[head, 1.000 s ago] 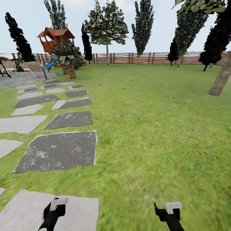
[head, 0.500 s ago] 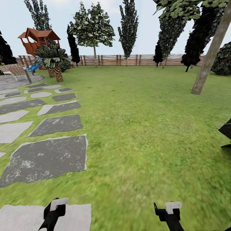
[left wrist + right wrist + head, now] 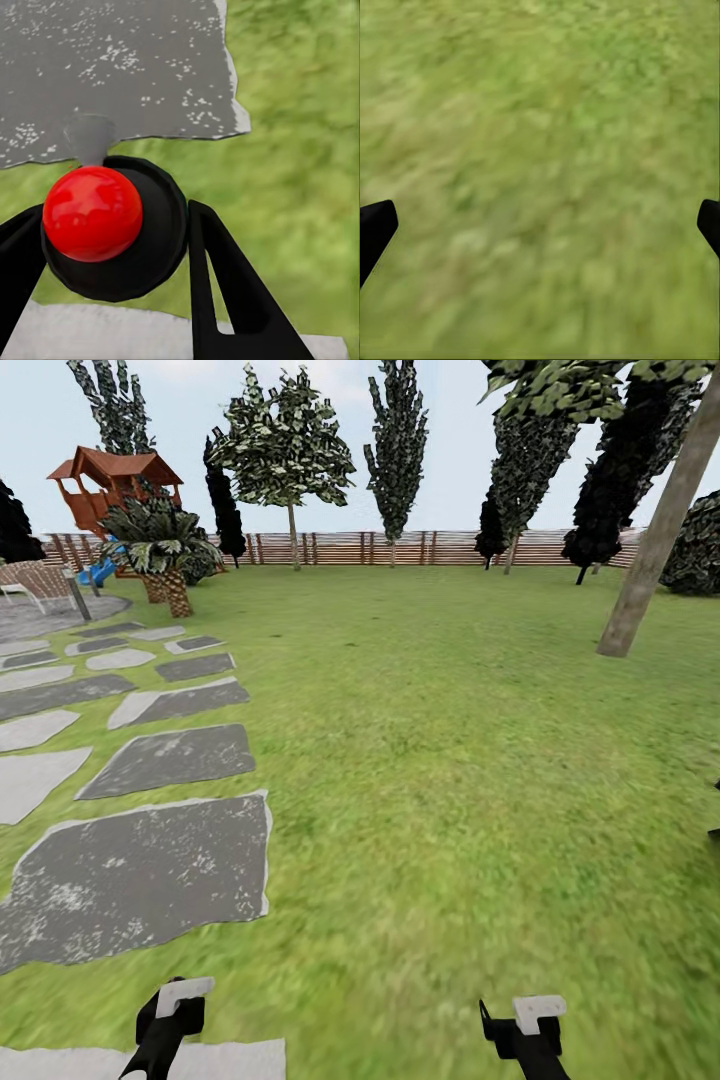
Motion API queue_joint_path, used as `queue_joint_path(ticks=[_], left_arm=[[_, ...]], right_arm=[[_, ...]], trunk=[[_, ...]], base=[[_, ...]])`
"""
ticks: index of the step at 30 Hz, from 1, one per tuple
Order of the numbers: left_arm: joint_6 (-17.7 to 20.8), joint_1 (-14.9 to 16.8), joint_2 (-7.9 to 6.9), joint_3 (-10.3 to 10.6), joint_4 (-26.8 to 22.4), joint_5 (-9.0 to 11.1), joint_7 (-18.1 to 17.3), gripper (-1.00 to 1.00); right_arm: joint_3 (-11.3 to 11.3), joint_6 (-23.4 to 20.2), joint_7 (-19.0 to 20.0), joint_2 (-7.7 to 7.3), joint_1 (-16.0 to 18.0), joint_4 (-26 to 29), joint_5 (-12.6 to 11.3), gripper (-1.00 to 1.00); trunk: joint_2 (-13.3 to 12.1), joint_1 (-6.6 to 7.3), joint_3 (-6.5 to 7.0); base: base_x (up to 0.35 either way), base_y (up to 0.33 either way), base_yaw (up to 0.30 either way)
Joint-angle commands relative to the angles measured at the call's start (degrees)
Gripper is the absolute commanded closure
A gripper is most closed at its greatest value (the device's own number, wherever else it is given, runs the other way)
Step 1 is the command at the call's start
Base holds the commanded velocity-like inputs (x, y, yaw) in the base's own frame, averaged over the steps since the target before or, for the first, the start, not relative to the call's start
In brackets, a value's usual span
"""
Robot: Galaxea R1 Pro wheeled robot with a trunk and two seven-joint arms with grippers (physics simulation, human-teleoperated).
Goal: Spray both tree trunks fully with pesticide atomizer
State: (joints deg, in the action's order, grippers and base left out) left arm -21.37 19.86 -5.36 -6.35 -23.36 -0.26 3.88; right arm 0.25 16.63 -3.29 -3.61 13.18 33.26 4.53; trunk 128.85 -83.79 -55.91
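Since half a second ago your camera nudged forward. Your left gripper [image 3: 112,247] clamps the dark red-topped pesticide atomizer [image 3: 94,214] over grey stepping stone [image 3: 112,67]; right gripper [image 3: 540,225] spread above grass [image 3: 540,150].

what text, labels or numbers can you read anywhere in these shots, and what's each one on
None: no readable text in any view.
The pesticide atomizer between the left gripper's fingers shows a plain red ball on a black top, no label.
The stepping stones, the fence and the playhouse carry no writing or signs.
The right gripper hangs over bare grass.
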Motion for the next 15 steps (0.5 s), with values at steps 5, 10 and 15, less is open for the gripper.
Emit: queue_joint_path(ticks=[5,10,15], left_arm=[[0.01,0.00,0.01,-0.04,0.00,0.01,0.12,1.00],[0.01,0.00,-0.08,-0.09,0.06,0.39,0.09,1.00],[0.01,0.00,-0.01,-0.06,0.14,0.55,0.07,1.00]], right_arm=[[-0.28,0.23,-0.12,-0.01,0.00,-0.08,-0.18,-1.00],[-0.30,2.02,-0.20,0.00,0.00,-0.86,-0.31,-1.00],[-0.19,3.60,-0.08,0.08,0.00,-2.57,-0.39,-1.00]], trunk=[[0.00,0.00,0.00],[0.00,0.00,0.00],[0.00,0.00,0.00]], base=[[0.337,0.008,0.000],[0.339,0.001,0.000],[0.339,0.000,0.000]])
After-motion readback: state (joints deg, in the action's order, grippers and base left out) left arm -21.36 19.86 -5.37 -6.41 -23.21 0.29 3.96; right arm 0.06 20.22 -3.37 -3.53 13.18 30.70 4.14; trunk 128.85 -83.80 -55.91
